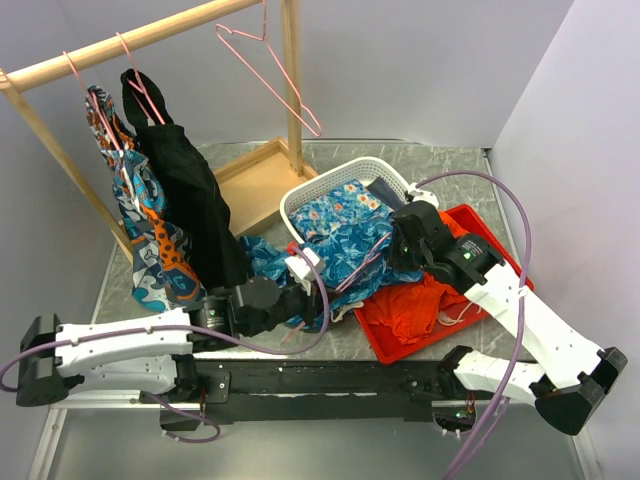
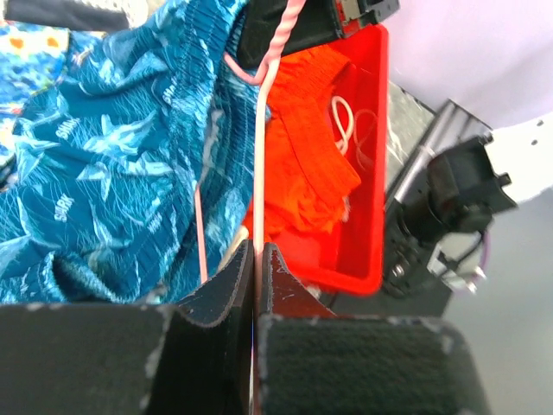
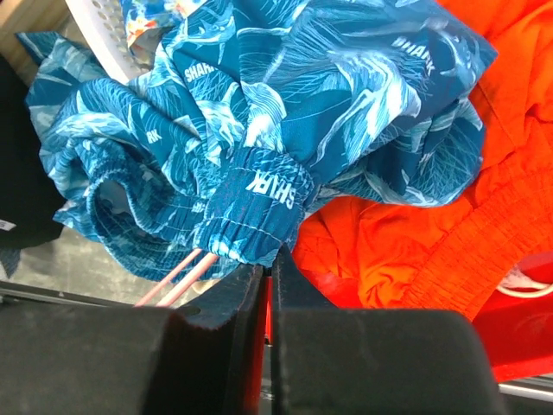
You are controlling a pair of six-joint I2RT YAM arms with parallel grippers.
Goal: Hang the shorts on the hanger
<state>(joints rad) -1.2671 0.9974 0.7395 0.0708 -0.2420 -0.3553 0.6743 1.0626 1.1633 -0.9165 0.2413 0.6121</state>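
Observation:
The teal leaf-print shorts [image 1: 330,255] lie bunched between the white basket and the red tray; they also show in the left wrist view [image 2: 112,156] and the right wrist view [image 3: 259,112]. The pink wire hanger [image 1: 365,262] runs through them. My left gripper [image 1: 305,268] [image 2: 257,252] is shut on the hanger's wire [image 2: 262,147]. My right gripper [image 1: 400,245] [image 3: 268,259] is shut at the edge of the shorts' waistband, where two pink hanger wires [image 3: 177,278] come out of the fabric.
A red tray [image 1: 385,345] [image 2: 371,173] holds an orange-red garment [image 1: 415,305] [image 3: 415,233]. A white basket [image 1: 300,195] holds a blue flowered cloth [image 1: 345,200]. A wooden rack [image 1: 130,40] at the back left carries a black garment [image 1: 190,200], patterned clothes and a spare pink hanger [image 1: 270,70].

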